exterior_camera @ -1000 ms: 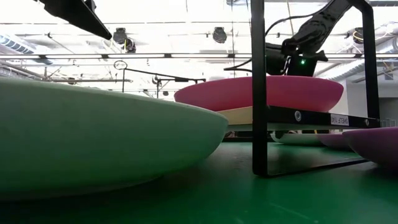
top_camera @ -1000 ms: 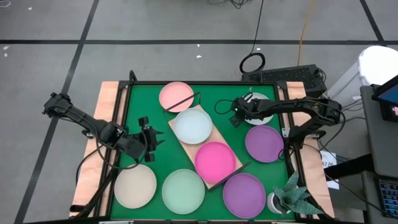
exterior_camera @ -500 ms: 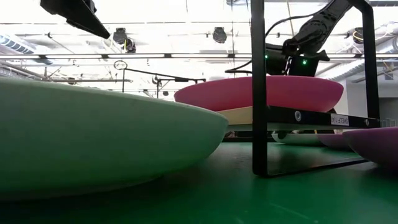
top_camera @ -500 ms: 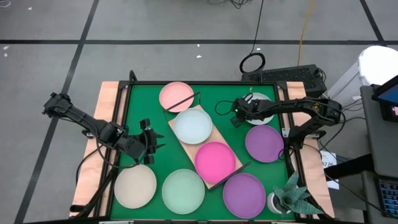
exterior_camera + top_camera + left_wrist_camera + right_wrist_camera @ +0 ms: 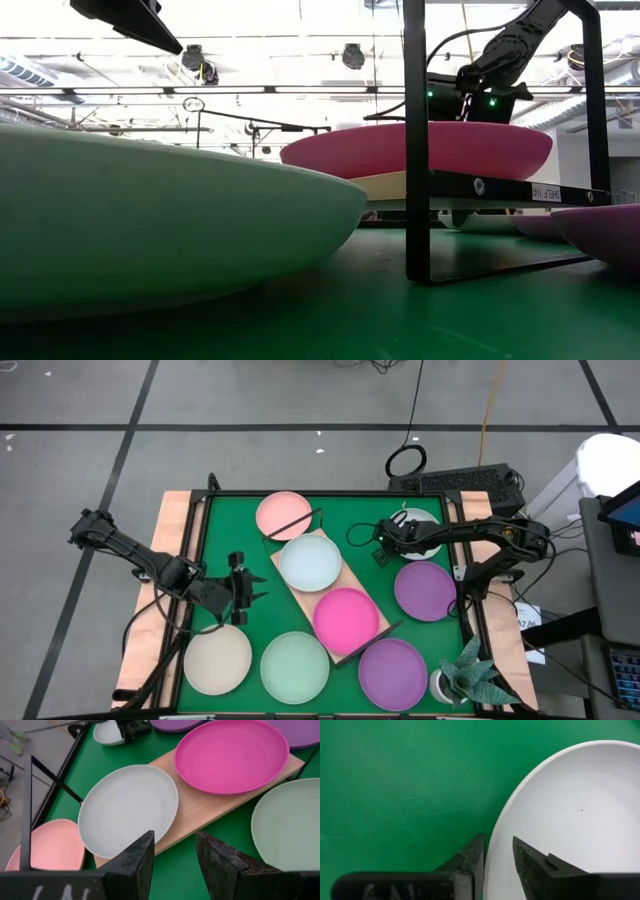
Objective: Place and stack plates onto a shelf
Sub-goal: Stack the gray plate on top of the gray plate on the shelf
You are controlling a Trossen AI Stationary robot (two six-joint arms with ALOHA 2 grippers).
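Eight plates are out on the green tabletop point(image 5: 215, 525), counted from above: one salmon pink plate point(image 5: 283, 515), one pale blue plate point(image 5: 310, 562), one magenta plate point(image 5: 346, 620), two purple plates point(image 5: 425, 590) point(image 5: 393, 672), one mint green plate point(image 5: 294, 666), one beige plate point(image 5: 217, 661) and one white plate point(image 5: 420, 532). There is a single shelf point(image 5: 300, 594), a light wood board with black wire ends, lying diagonally in the middle of the tabletop; it carries two of the plates, the pale blue one and the magenta one side by side, and nothing is stacked on either. The salmon pink plate lies just beyond the shelf's far end, the mint green and beige ones beside its near end, and one purple plate at its near corner. A small white label on the shelf's edge shows in the low view, too small to read. The left gripper point(image 5: 244, 586) hangs above the tabletop beside the shelf, its fingers point(image 5: 134, 865) parted and holding nothing. The right gripper point(image 5: 385, 543) is at the white plate, well apart from the shelf, with its fingers point(image 5: 470, 860) narrowly parted astride the plate's rim.
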